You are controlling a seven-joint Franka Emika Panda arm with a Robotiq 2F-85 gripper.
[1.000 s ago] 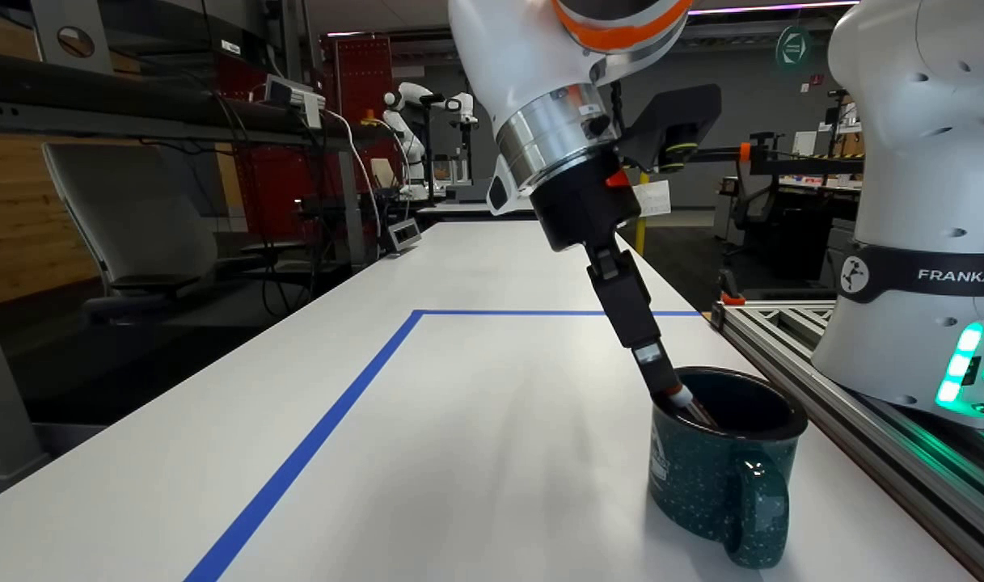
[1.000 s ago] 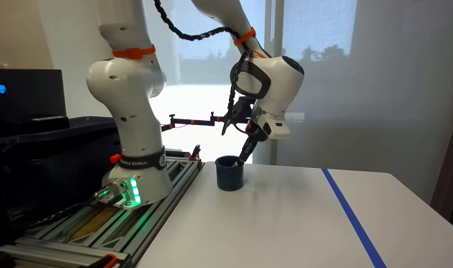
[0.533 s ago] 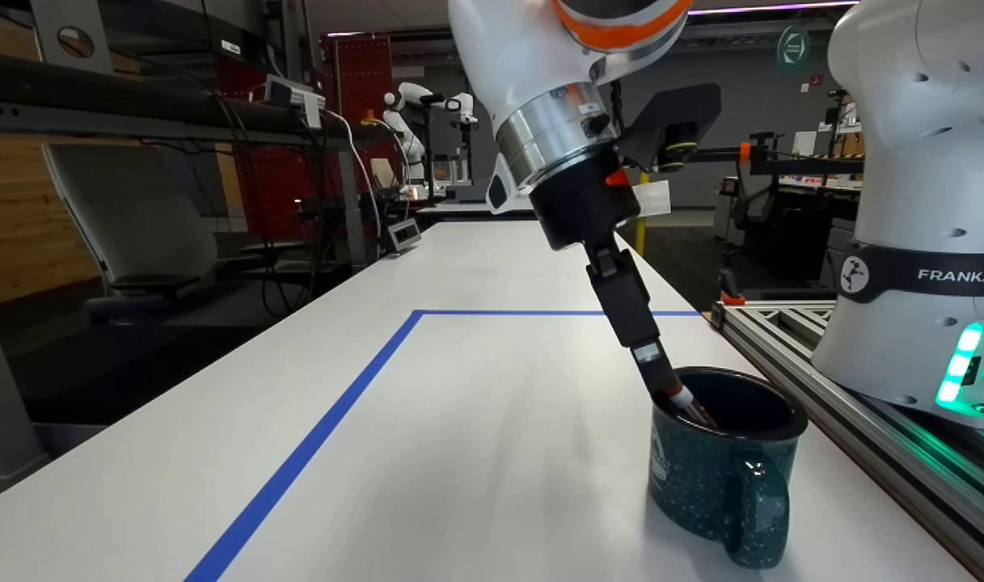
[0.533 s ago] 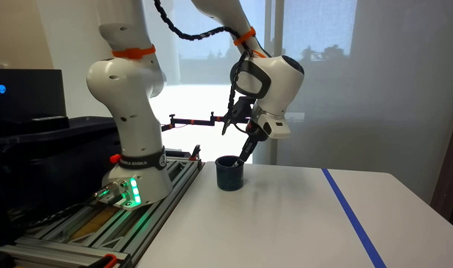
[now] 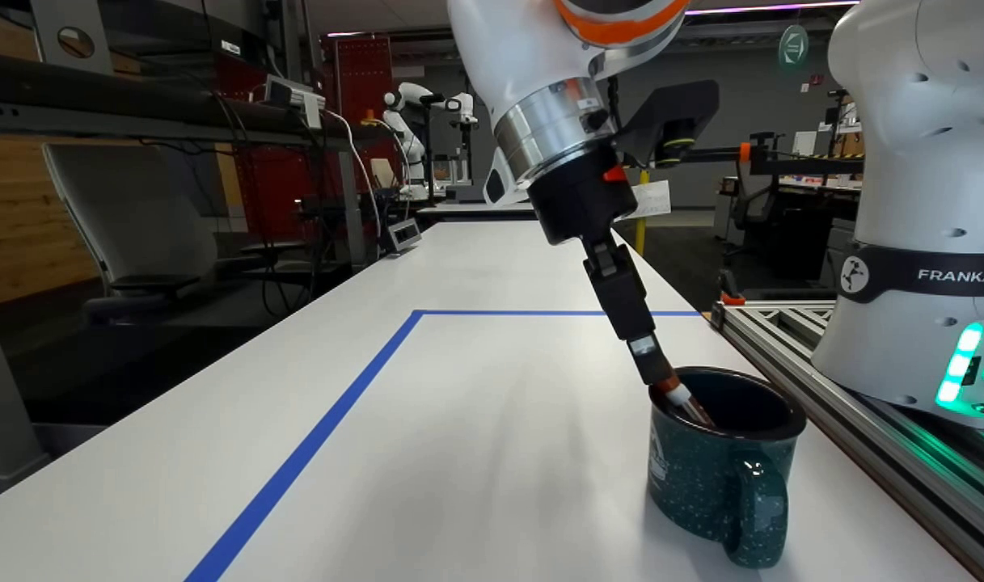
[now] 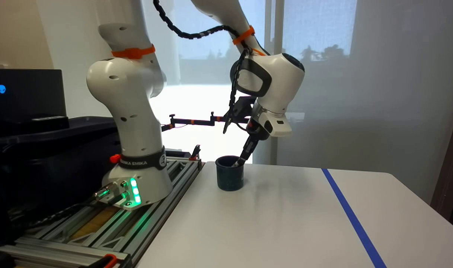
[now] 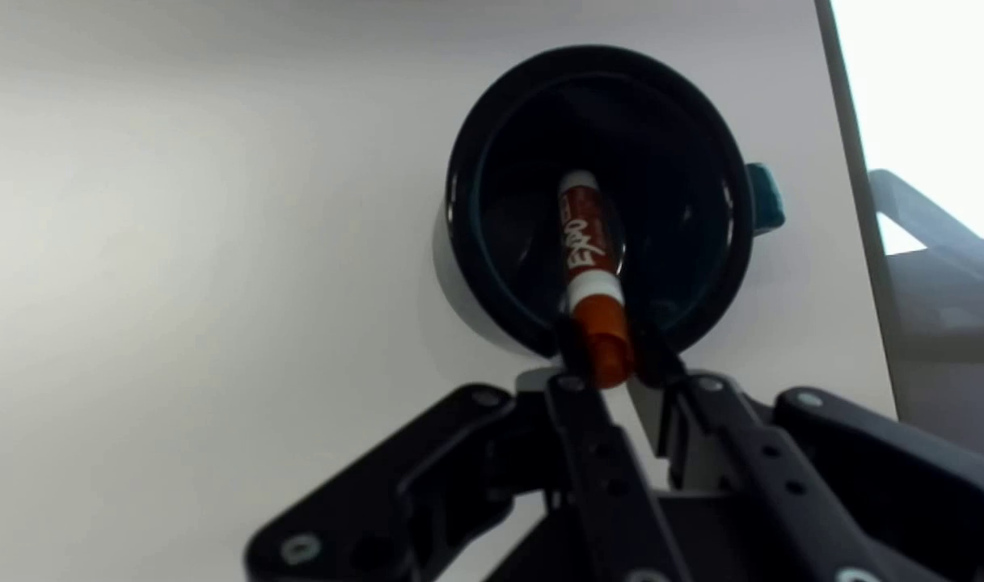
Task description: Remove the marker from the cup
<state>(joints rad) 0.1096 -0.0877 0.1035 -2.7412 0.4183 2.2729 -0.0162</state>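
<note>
The cup (image 5: 702,485) is a dark teal speckled mug standing upright on the table, its handle towards the camera in an exterior view. It also shows in an exterior view (image 6: 229,179) and from above in the wrist view (image 7: 597,61). The marker (image 7: 586,234) leans inside the cup, its orange cap at the rim and its white end down inside. It also shows in an exterior view (image 5: 684,401). My gripper (image 7: 609,347) is tilted at the cup's rim, its fingertips closed on both sides of the orange cap. It also shows in both exterior views (image 5: 660,373) (image 6: 242,160).
The white table (image 5: 459,453) carries blue tape lines (image 5: 330,420). The robot's base (image 5: 928,339) stands on a metal rail frame (image 6: 166,208) along the table edge close to the cup. A dark laptop (image 6: 25,93) stands behind the base.
My gripper has shifted slightly in the last half second. More of the orange cap shows below the fingertips in an exterior view. The cup has shifted very slightly, if at all.
</note>
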